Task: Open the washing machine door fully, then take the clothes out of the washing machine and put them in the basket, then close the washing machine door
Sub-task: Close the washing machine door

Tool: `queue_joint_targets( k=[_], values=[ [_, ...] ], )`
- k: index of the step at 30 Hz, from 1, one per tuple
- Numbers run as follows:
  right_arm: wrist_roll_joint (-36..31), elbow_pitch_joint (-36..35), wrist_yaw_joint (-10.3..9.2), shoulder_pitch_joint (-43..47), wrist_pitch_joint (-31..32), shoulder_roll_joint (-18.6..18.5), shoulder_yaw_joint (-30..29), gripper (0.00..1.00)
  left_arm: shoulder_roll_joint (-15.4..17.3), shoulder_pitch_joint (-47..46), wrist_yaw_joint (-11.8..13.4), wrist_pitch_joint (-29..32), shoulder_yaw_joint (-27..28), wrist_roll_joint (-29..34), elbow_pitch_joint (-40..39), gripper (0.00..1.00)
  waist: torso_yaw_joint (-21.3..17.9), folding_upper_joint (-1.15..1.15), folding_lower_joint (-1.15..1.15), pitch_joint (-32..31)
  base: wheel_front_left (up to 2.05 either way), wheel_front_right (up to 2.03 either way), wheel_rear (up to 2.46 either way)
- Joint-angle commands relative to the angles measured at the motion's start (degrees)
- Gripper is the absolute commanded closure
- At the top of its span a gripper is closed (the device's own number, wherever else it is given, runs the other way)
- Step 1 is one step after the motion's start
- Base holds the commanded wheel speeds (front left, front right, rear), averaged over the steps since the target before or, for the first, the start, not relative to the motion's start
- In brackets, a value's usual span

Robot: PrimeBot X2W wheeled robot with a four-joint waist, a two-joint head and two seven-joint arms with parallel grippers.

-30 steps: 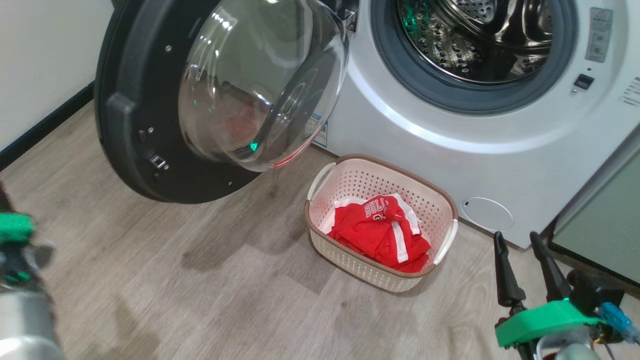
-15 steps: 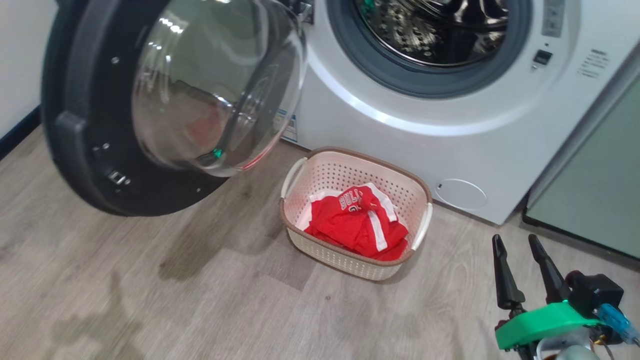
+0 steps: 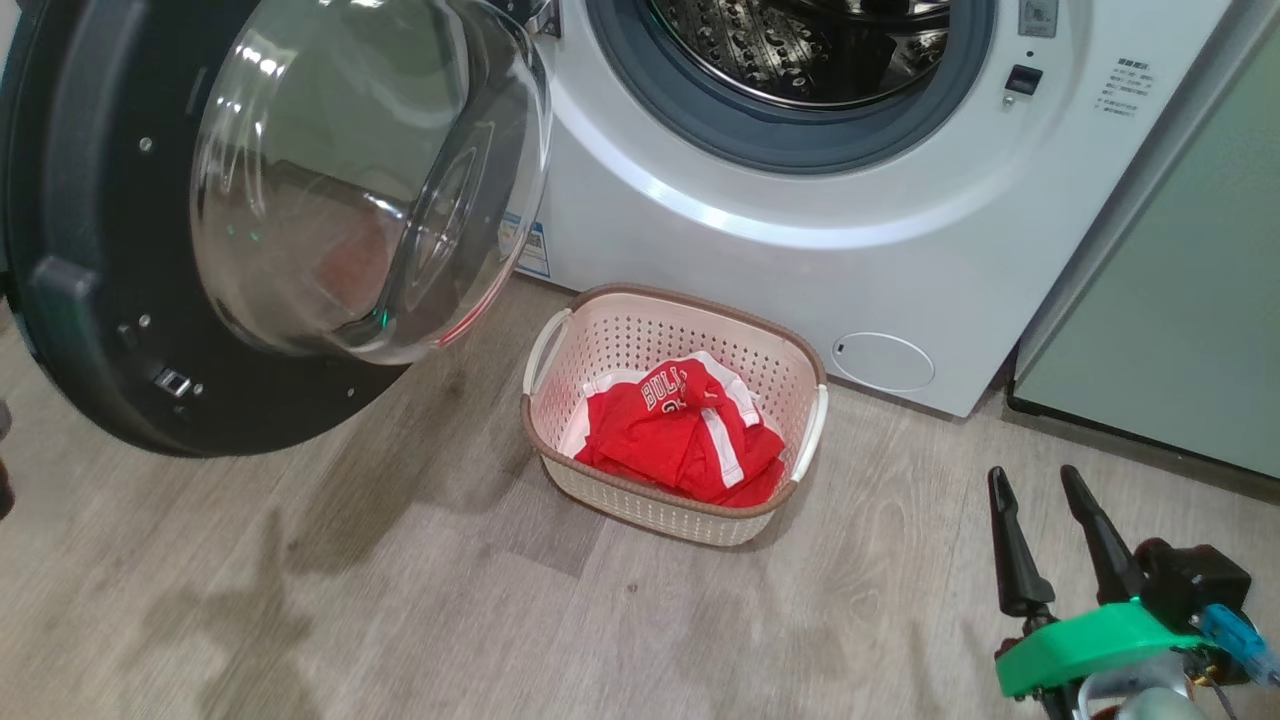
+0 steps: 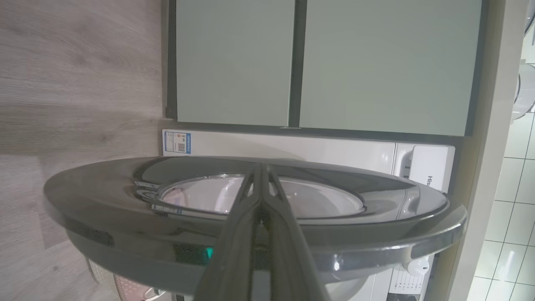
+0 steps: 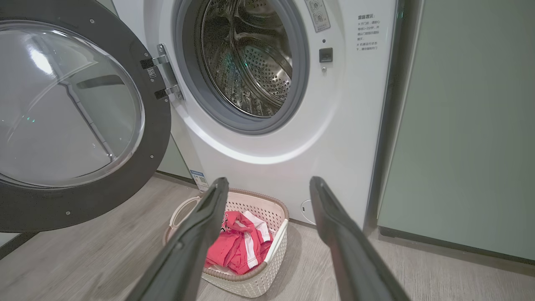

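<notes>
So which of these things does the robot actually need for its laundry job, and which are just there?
Part of the job:
- washing machine
- washing machine door, swung open
- red Bulls clothes
- cream basket holding them

Just there:
- pale green cabinets
- wood-look floor

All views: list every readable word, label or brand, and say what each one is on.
"BULL", white letters on the red jersey in the basket; any further letters are folded away.
"His", cut off, on a white panel of the washing machine.
Blue label sticker on the washing machine: too small to read.
Printed lines right of the drum opening: too blurred to read.
</notes>
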Motion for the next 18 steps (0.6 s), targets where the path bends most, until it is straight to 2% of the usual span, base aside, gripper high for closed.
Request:
queue_joint_targets(
  k=[1, 9, 18],
  values=[
    [-0.1, -1.8, 0.37, -1.3, -0.4, -1.0, 0.9, 0.0, 2.6, -1.4, -0.5, 0.8, -0.1, 0.1, -1.8, 1.0, 0.0, 0.0, 0.0, -0.1, 0.0, 0.0, 0.0],
    [-0.4, -1.6, 0.37, -0.8, -0.4, -0.6, 0.6, 0.0, -1.4, -2.0, -2.1, 7.0, -1.4, -1.0, -2.4, 1.0, 1.4, 0.0, 0.0, -0.7, 0.0, 0.0, 0.0],
    [-0.4, -1.4, 0.37, -0.2, -0.4, -0.2, 0.4, 0.0, -8.5, -0.6, -3.7, 16.2, -5.3, -0.9, -5.4, 1.0, 3.6, 0.0, 0.0, -1.9, 0.0, 0.0, 0.0]
  ],
)
